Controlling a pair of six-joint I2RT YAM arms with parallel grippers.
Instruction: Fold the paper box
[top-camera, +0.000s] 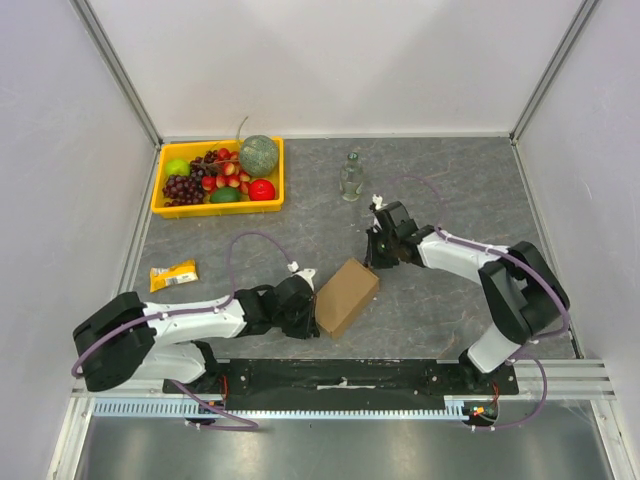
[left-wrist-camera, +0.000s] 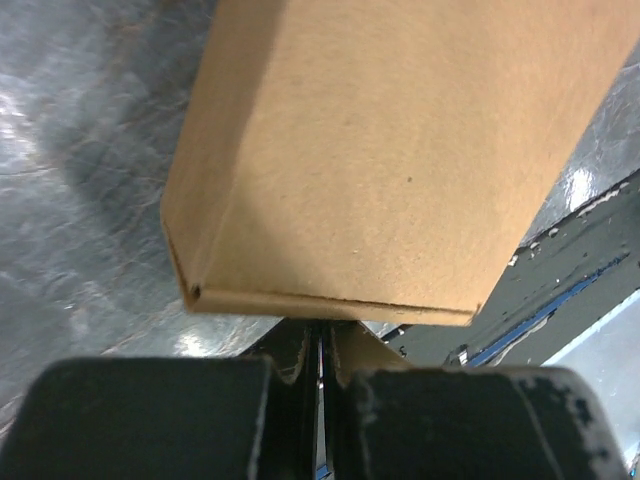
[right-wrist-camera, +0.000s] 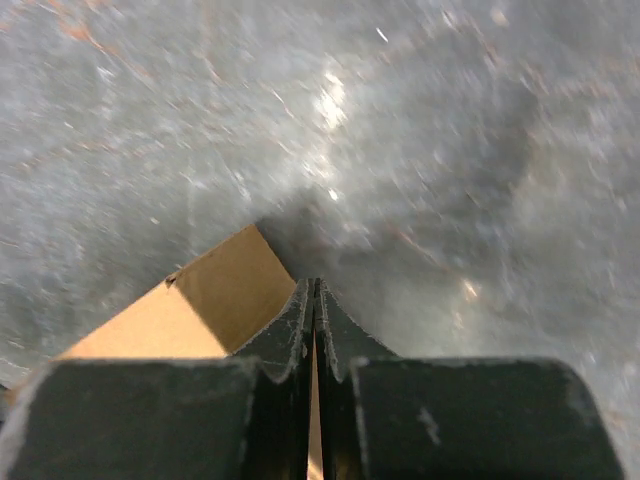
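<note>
Left fingers (left-wrist-camera: 300, 365), pinched shut, butt the near end of the paper box (left-wrist-camera: 400, 150) lying closed on the bench (top-camera: 430, 310), likely bracing it. Right fingers (right-wrist-camera: 295, 340), shut too and seemingly empty, sit at its far corner.

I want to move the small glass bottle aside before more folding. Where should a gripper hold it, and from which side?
Probably the body of the glass bottle, just under its narrow neck, coming in level from the near side. It stands upright with its sides free, and the right gripper is the closer one on that side.
</note>
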